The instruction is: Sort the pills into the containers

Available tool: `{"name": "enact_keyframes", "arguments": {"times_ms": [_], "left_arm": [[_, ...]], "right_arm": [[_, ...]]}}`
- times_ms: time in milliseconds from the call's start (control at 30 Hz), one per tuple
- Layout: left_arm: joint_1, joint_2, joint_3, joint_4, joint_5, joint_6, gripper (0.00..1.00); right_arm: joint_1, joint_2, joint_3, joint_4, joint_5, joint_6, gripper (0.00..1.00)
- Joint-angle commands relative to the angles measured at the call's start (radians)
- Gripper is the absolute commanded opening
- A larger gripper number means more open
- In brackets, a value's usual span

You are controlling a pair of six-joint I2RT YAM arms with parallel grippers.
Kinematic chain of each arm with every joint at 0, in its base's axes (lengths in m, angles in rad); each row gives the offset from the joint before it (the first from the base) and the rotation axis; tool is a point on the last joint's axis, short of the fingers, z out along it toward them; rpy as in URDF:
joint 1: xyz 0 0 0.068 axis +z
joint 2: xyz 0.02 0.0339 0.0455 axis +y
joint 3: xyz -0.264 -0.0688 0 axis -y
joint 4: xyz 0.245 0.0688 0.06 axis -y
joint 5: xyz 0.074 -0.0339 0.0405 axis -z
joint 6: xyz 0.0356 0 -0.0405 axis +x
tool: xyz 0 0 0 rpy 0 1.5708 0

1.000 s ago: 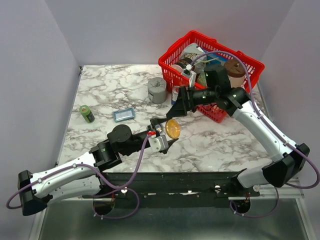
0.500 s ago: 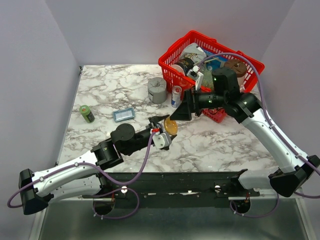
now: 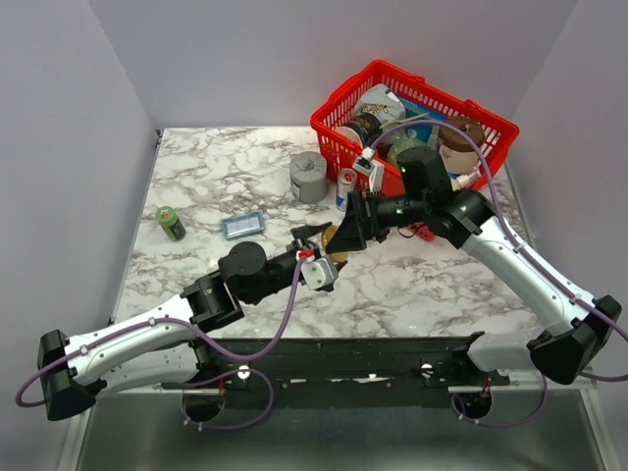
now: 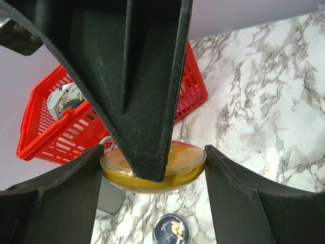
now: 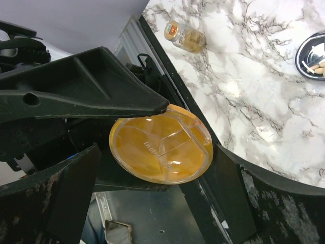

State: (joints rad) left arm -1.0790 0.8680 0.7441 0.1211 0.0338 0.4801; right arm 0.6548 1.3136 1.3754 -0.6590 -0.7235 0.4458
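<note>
Surface: white marble table (image 3: 216, 177) with grey veins, plain grey walls, red wire basket (image 3: 442, 93) at the far corner on the right arm's side.

Orange dish (image 5: 160, 145): translucent, divided inside, held clear of the table near the basket's front wall. Contents cannot be told.

Left gripper (image 4: 153, 152): clamped on the orange dish, one finger against each side of its rim.

Right gripper (image 3: 339, 240): jaws fully apart, straddling the same dish crosswise to the left gripper's hold.

Silvery dish (image 4: 170, 230): dark inside, flat on the table, well apart from the basket on the left arm's side. A few pale pills (image 4: 176, 229) lie in it.

Grey cylinder (image 3: 308, 177): near the basket's front corner.

Can (image 3: 345, 186): just beside the basket's wall.

Green bottle (image 3: 171, 223): farthest from the basket, beyond the silvery dish.
</note>
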Motion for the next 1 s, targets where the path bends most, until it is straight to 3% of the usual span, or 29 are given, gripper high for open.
{"name": "enact_keyframes", "arguments": {"times_ms": [0, 467, 833, 967], "left_arm": [[0.008, 0.008, 0.012, 0.038, -0.026, 0.002, 0.50], [0.008, 0.051, 0.029, 0.048, -0.026, 0.009, 0.50], [0.010, 0.058, 0.041, 0.037, -0.072, 0.014, 0.51], [0.010, 0.051, 0.034, 0.048, -0.077, 0.003, 0.62]], "right_arm": [[0.006, 0.010, 0.025, 0.016, -0.004, 0.047, 1.00], [0.031, 0.042, 0.045, 0.016, 0.142, 0.105, 1.00], [0.031, 0.047, 0.028, 0.016, 0.139, 0.113, 0.74], [0.029, 0.045, 0.018, 0.028, 0.128, 0.128, 0.71]]}}
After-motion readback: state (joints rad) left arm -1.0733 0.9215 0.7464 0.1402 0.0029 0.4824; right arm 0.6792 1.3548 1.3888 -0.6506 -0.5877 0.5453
